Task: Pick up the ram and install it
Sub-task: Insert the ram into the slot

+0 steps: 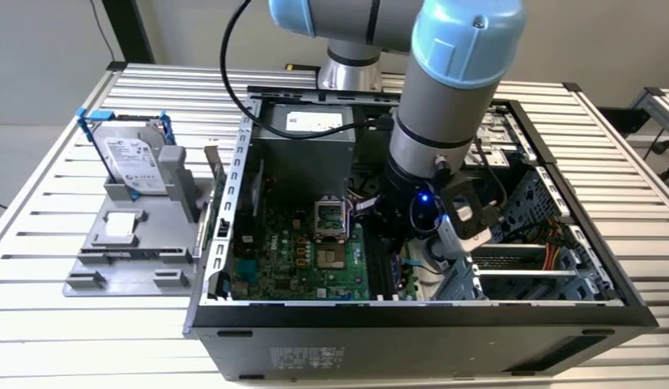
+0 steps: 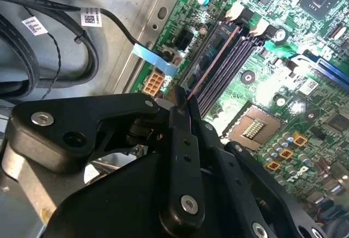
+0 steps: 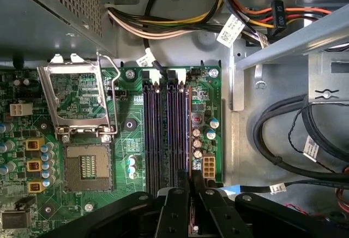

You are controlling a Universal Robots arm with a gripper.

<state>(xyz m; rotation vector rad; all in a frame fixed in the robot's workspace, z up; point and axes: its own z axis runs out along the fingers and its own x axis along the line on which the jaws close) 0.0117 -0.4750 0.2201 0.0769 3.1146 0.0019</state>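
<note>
We count one ram (image 2: 214, 63), clamped edge-on in the tool (image 2: 182, 104) over four slots (image 3: 166, 131). The exterior view adds one drive (image 1: 131, 158) on the counter (image 1: 53, 243).

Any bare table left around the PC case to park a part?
Bare slats left of the gray fixture and right of the case; a strip in front of the fixture. Crowded inside the case: arm, claw, cables, motherboard.

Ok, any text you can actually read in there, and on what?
Black cable connector: looks like "ODD PS".
Hard drive label: too small.
Power supply label: too small.
Case sticker: blurred.
Cable tag: code, too small.
The ram, held in the gripper: edge-on, no print showing.
</note>
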